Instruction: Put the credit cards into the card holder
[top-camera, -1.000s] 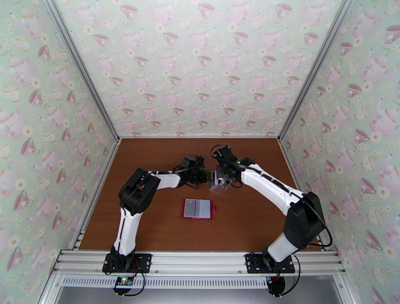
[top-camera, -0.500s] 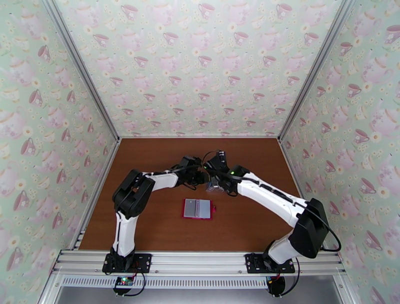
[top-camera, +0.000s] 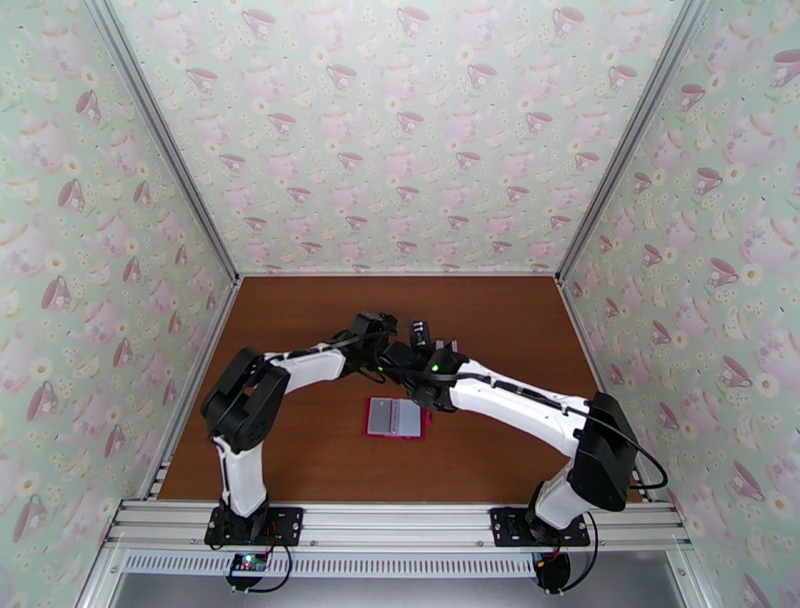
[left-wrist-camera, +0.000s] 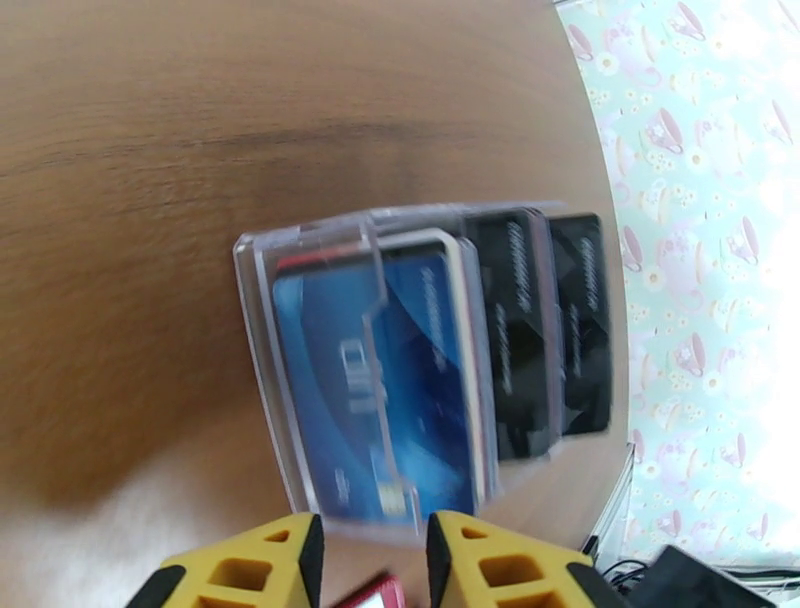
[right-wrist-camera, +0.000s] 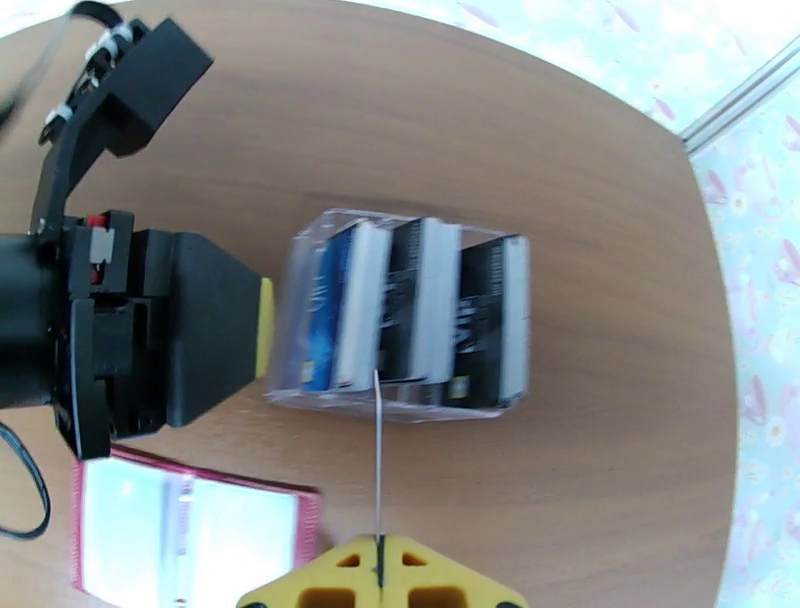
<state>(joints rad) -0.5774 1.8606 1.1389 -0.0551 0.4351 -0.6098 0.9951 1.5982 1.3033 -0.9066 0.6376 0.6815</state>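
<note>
Right pincer (right-wrist-camera: 380, 552): clenched on one thin card (right-wrist-camera: 378, 450), which I see edge-on, pale along its edge.
Left pincer (left-wrist-camera: 372, 528): released, jaws apart with nothing between them, just beside the clear rack (right-wrist-camera: 400, 320).
Wallet (right-wrist-camera: 190, 540): lying open on the bench (right-wrist-camera: 560, 150) with its pale pockets up, near the rack and closer to the arm bases.
In the rack: a blue card (left-wrist-camera: 390, 370) and black cards (left-wrist-camera: 515, 330), standing in its slots.
Step in hand: as I judge it, carrying the held card across to the wallet.
How I'd do it well: bring the card low and flat, line its leading edge up with a pocket mouth, then slide it in at a shallow angle (the wallet looks light and may skid, so the left pincer could pin its edge).
Writing: pale lettering runs along the blue card and the black cards, but it is too blurred for me to read. I can make out no brand.
</note>
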